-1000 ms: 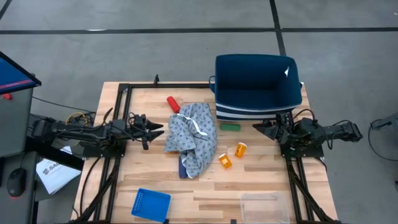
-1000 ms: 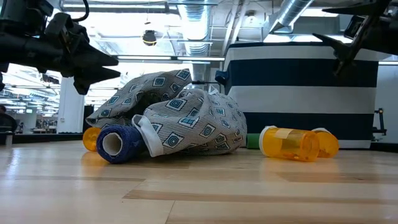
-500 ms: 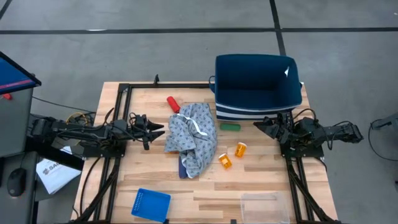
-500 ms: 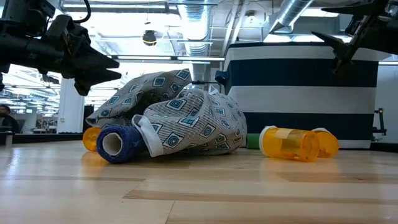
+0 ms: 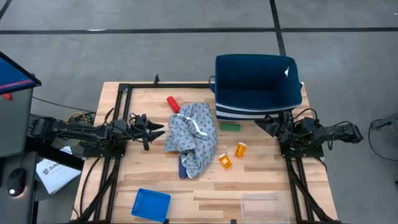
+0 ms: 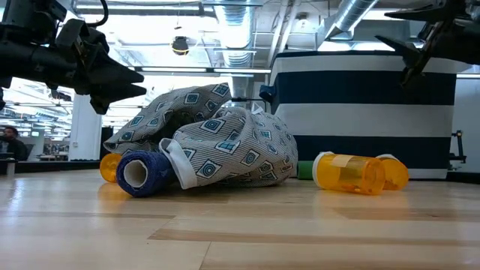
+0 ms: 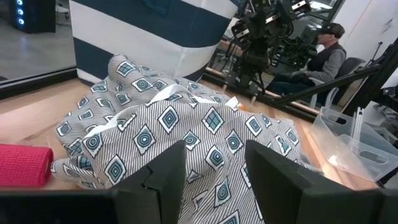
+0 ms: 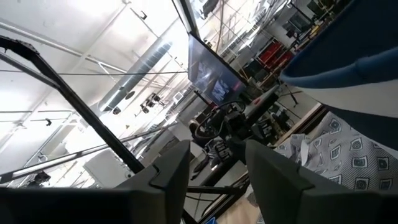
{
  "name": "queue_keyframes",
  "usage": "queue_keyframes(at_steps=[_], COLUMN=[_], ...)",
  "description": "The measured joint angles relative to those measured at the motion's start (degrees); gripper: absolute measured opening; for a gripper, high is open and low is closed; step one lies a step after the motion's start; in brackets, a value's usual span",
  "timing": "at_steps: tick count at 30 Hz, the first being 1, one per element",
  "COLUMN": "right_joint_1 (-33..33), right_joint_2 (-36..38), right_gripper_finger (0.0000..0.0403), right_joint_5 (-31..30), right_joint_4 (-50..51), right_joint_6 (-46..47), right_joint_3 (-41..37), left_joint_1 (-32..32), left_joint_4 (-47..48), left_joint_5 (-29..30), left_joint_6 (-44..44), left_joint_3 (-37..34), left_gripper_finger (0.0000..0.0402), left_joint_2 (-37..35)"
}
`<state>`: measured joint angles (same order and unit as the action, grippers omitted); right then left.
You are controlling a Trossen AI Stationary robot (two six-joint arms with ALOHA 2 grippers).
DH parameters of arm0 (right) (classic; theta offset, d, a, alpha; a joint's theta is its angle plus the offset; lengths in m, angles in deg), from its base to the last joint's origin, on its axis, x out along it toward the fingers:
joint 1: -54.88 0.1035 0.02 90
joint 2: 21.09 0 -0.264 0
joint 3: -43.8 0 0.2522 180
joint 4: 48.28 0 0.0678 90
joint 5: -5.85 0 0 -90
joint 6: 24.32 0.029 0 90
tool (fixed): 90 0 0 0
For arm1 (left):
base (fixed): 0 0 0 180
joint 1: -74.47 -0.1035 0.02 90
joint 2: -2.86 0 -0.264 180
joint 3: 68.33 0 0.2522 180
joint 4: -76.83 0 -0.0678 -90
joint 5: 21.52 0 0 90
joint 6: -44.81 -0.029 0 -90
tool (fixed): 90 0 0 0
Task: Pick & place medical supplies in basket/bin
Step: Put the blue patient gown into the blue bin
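The grey patterned cloth garment (image 5: 191, 140) lies bunched on the table's middle, also in the low view (image 6: 217, 139) and the left wrist view (image 7: 180, 124). A dark blue cylinder (image 6: 139, 174) lies at the cloth's near edge, partly under it. A red cylinder (image 5: 173, 104) and a green cylinder (image 5: 231, 127) lie beside the cloth. Two orange pill bottles (image 5: 240, 149) (image 5: 224, 161) lie on their sides to its right. My left gripper (image 5: 155, 129) hovers open, left of the cloth. My right gripper (image 5: 261, 124) hovers open near the navy striped bin (image 5: 258, 87).
The small bright blue perforated basket (image 5: 151, 204) sits at the near left edge, and the clear plastic tray (image 5: 264, 206) at the near right. Bare wood lies between them. A person sits beyond the table in the left wrist view (image 7: 326, 53).
My right gripper has risen and tipped up slightly next to the bin. The cloth, bottles and cylinders lie as they did.
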<state>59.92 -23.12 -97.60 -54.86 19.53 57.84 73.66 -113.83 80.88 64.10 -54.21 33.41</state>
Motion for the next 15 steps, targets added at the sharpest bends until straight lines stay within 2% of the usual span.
queue_keyframes(at_steps=[6,12,15], right_joint_1=[0.01,0.02,0.18], right_joint_2=[0.0,0.0,-0.69], right_gripper_finger=[0.0132,0.0104,0.0098], right_joint_5=[-0.82,-6.33,-6.4], right_joint_4=[3.53,16.47,17.05], right_joint_6=[5.02,21.14,24.31], right_joint_3=[0.0,0.01,0.3], left_joint_1=[0.0,0.0,0.0], left_joint_4=[-0.45,-9.49,-12.91], left_joint_5=[0.14,1.16,1.18], left_joint_6=[0.46,0.55,0.63], left_joint_3=[0.02,0.02,0.0], left_gripper_finger=[0.0155,0.0154,0.0154], left_joint_2=[-0.02,-0.07,-0.07])
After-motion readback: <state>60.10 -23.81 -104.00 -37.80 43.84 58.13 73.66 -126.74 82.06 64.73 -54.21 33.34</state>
